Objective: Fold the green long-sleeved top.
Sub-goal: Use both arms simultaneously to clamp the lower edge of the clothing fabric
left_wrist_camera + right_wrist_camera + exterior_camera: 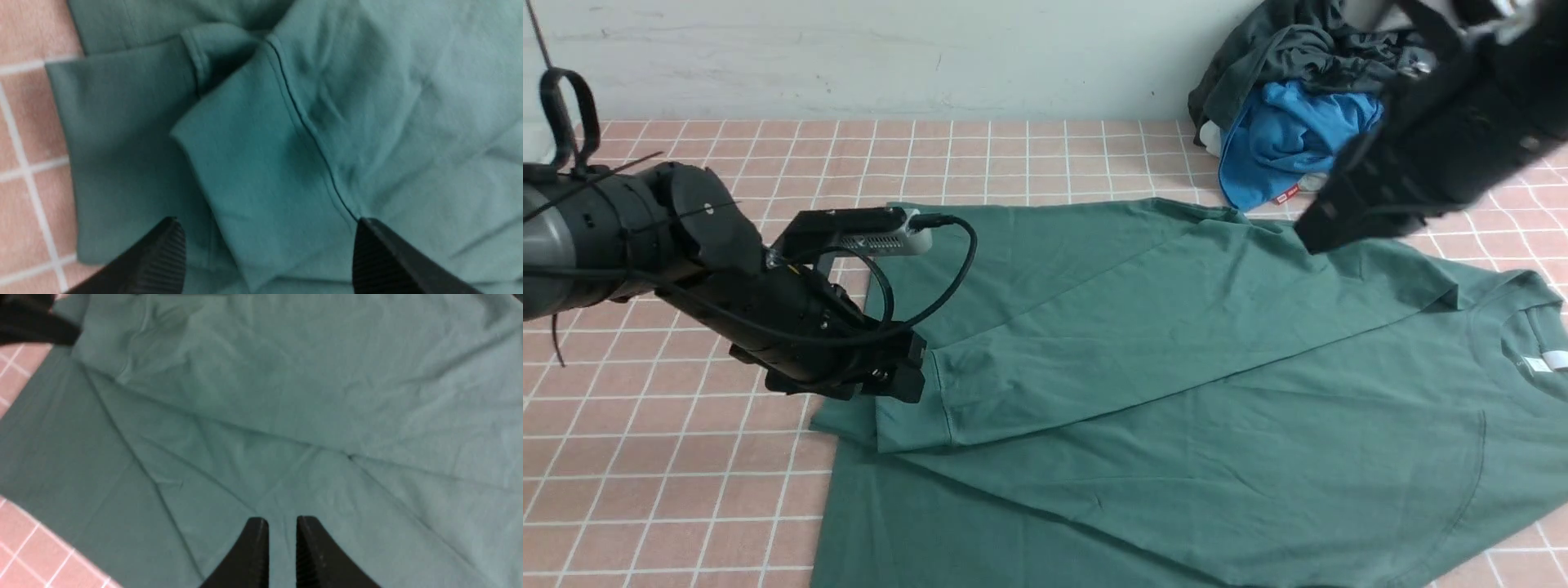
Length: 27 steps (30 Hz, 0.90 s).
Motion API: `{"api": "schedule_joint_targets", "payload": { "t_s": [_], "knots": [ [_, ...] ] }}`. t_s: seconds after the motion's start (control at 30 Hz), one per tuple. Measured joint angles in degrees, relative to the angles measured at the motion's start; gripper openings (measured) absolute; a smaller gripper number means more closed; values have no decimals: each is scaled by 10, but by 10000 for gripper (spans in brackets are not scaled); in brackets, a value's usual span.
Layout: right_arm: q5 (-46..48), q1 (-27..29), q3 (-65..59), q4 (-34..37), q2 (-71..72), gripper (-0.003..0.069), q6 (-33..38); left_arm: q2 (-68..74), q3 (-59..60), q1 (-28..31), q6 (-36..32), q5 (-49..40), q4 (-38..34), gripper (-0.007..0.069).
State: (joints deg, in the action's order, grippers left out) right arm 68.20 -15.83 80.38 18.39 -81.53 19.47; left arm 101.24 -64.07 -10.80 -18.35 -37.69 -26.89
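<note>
Front view: one green top point(1176, 392), two end effectors point(903, 371).

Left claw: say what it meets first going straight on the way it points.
Most likely the folded sleeve's cuff of the green top, lying between its open fingertips; how far below is unclear.

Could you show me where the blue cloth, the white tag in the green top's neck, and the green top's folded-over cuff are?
Blue cloth point(1307, 135): front view, on its crumpled middle.
White tag point(1556, 359): front view, on its face.
Cuff point(261, 175): left wrist view, on its flat middle.
</note>
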Motion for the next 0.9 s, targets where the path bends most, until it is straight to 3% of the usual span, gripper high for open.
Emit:
{"api": "schedule_joint_targets", "payload": {
  "t_s": [0.17,0.37,0.47,0.77,0.9],
  "knots": [
    [-84,0,-132,-26,144,95,0,47,-23,-7,5,3,6,435],
    [-267,0,-302,-110,286,95,-37,62,-30,-30,5,3,12,131],
    [-304,0,-353,-131,295,95,-55,54,-39,-31,6,1,28,28],
    [-336,0,-419,-124,252,95,-61,35,-58,-32,61,-51,150,8],
    [-341,0,-419,-99,250,95,-62,35,-58,-32,81,-59,181,66]
  ]
}}
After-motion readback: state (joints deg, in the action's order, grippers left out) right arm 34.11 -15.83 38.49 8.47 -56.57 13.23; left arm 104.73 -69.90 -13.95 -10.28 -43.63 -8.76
